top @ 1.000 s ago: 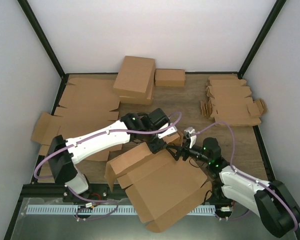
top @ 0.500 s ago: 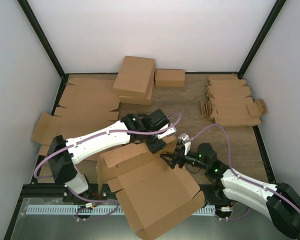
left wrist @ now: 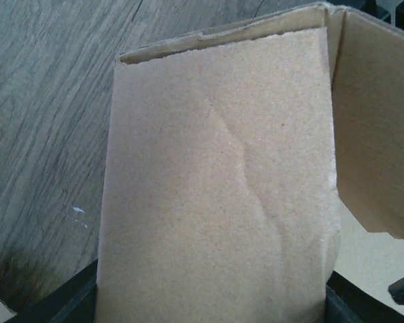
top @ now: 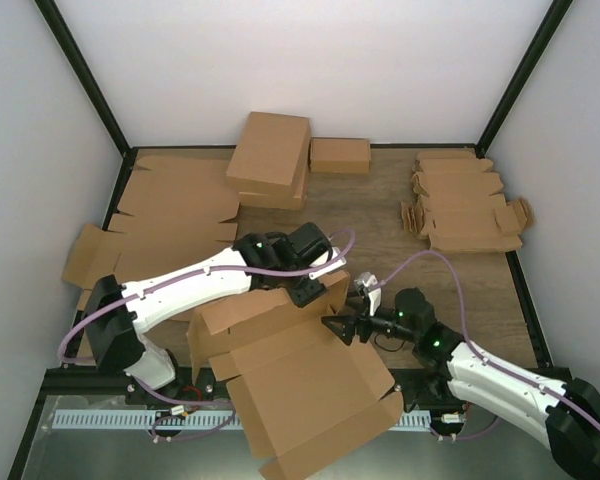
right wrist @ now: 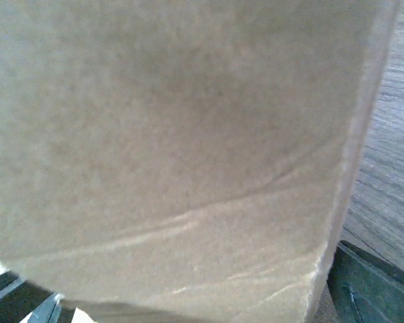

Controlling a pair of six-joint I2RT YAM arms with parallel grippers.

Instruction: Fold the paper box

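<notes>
Evidently mid-fold: the paper box (top: pixel 310 390) sits at the tabletop's front edge, jutting out over it, one wall raised; left gripper (top: pixel 308 288) meets that wall, grip indiscernible; right gripper (top: pixel 338 326) spread wide alongside; next, judged, a square crease.

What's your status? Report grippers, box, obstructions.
Left gripper at raised flap of large brown cardboard paper box, grip unclear; right gripper open at its edge. Box half-formed. Flat brown cardboard blanks under left arm.
</notes>
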